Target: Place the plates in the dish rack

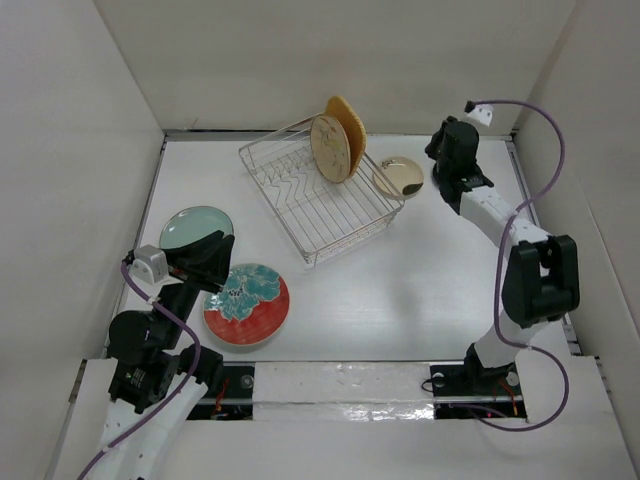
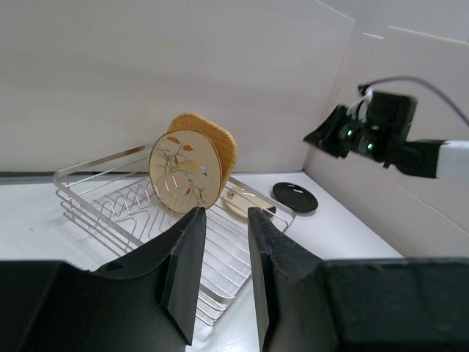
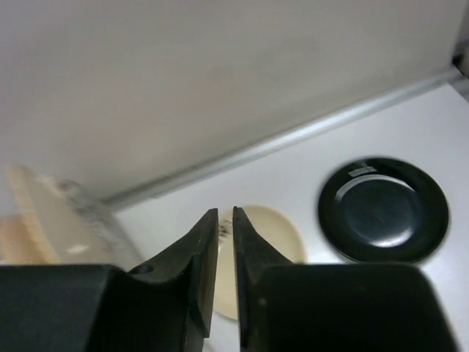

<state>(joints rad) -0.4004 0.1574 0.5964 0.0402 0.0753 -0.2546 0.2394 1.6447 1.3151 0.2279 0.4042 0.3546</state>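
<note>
The silver wire dish rack (image 1: 320, 205) stands at the back middle. The beige speckled plate (image 1: 333, 148) and the wooden plate (image 1: 349, 122) stand upright in its far right end. The small cream plate (image 1: 398, 176) lies flat by the rack's right edge. The small black plate (image 3: 382, 209) lies on the table to the right of it and is hidden under my right arm in the top view. The pale teal plate (image 1: 190, 226) and red flowered plate (image 1: 247, 304) lie flat front left. My left gripper (image 1: 215, 248) hangs open and empty above the teal plate's near edge. My right gripper (image 1: 434, 154) is shut and empty above the cream plate (image 3: 282, 235).
White walls close in the table on the left, back and right. The right arm's purple cable (image 1: 545, 120) loops near the right wall. In the left wrist view the rack (image 2: 124, 209) lies ahead with the right arm (image 2: 374, 132) above the black plate (image 2: 294, 196).
</note>
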